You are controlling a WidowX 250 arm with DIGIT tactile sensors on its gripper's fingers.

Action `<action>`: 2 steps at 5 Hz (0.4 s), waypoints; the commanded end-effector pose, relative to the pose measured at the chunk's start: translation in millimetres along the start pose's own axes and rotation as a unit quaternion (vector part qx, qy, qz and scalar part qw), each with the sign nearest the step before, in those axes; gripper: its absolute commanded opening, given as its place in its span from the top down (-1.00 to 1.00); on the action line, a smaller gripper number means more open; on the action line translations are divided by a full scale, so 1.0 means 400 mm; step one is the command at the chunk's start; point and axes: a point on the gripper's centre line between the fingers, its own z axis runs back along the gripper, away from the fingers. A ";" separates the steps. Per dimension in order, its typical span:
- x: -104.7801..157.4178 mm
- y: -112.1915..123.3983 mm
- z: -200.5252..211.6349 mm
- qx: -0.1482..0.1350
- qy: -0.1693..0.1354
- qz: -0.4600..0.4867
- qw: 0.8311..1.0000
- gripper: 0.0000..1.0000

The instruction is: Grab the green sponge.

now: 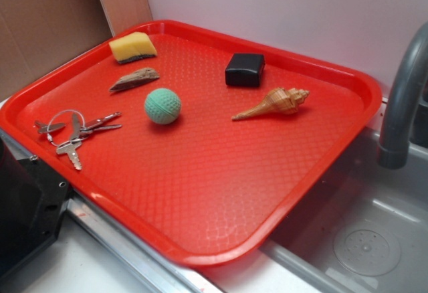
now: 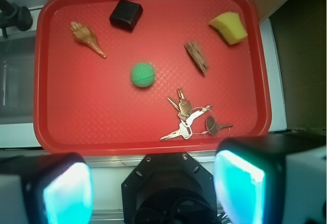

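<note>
1. On the exterior view I see a red tray (image 1: 200, 192) with a dimpled surface, set beside a grey sink (image 1: 361, 239) and its faucet (image 1: 401, 106); a pale wall stands behind, with cardboard at the left. The green sponge (image 1: 132, 47) lies in the tray's far corner, just beyond a piece of bark (image 1: 135, 79). A green ball (image 1: 162, 106), black box (image 1: 245, 69), shell (image 1: 274, 103) and keys (image 1: 75, 134) lie apart.

2. On the wrist view my end effector (image 2: 153, 188) hangs released, pads (image 2: 68, 193) spread wide, above the tray's near edge. The sponge sits at upper right, untouched.
</note>
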 end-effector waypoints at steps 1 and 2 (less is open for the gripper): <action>0.000 0.000 0.000 0.000 0.000 0.000 1.000 -1.00; 0.103 0.117 -0.026 0.003 0.011 0.048 0.999 -1.00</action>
